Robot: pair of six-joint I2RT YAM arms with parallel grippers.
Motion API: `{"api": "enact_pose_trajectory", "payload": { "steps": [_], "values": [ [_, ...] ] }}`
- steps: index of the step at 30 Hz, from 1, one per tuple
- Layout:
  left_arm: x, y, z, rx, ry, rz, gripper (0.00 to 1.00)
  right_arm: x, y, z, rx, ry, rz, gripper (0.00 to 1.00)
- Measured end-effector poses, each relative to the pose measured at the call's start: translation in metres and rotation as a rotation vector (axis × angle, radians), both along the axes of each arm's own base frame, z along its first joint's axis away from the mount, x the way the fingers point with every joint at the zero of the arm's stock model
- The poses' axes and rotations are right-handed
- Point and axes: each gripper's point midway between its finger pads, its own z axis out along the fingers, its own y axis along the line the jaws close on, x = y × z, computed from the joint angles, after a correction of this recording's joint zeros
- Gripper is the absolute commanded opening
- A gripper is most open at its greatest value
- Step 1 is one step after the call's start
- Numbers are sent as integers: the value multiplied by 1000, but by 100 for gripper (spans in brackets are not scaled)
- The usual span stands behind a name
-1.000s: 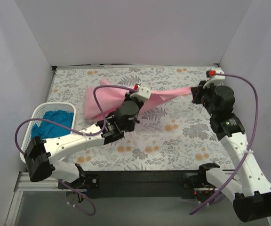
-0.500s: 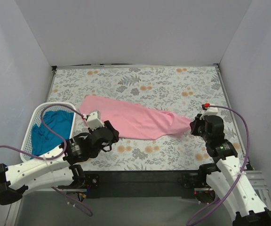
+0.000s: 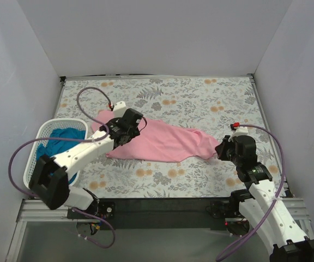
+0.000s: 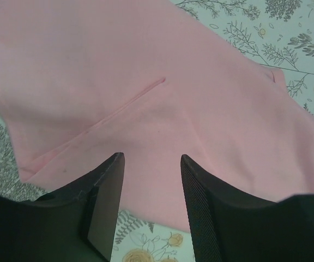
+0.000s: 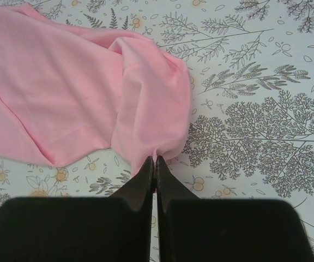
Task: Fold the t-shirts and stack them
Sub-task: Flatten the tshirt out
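A light pink t-shirt (image 3: pixel 162 140) lies stretched left to right across the floral tablecloth, seen up close as pink t-shirt (image 4: pixel 146 93) and pink t-shirt (image 5: pixel 64 93). The teal-blue t-shirt (image 3: pixel 59 143) lies crumpled in the white basket (image 3: pixel 43 130) at the left. My left gripper (image 3: pixel 135 120) hovers over the pink shirt's left part; in its wrist view the left gripper (image 4: pixel 150 164) is open with nothing between its fingers. At the shirt's right end, my right gripper (image 3: pixel 221 148) is shut on a pinch of pink fabric, shown by the right gripper (image 5: pixel 155 159).
The floral tablecloth (image 3: pixel 200 98) covers the table. White walls stand close on three sides. The left arm's purple cable (image 3: pixel 89 95) loops over the cloth behind the shirt. The table's front edge runs along a black rail (image 3: pixel 162 204).
The pink shirt was drawn toward the front and laid flat. My left gripper let go of it, drew back, then returned over its left part. My right gripper keeps its hold.
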Motion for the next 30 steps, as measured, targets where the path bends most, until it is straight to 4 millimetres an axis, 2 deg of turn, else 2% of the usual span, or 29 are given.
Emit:
{"api": "enact_pose_trajectory", "payload": {
  "steps": [5,13,19,24,30],
  "values": [
    [49,-28,-30,93,102,-53,45,-2,5,-4,22,2,23,1],
    [91,-40,-79,253,234,-42,45,-6,11,-14,44,13,50,1],
    [90,-29,-103,377,335,-14,45,-4,12,-13,48,2,54,1],
    [86,-19,-95,438,363,16,45,-6,14,-20,52,11,63,1],
    [91,-19,-84,443,354,49,44,-5,15,-20,58,2,70,1]
  ]
}}
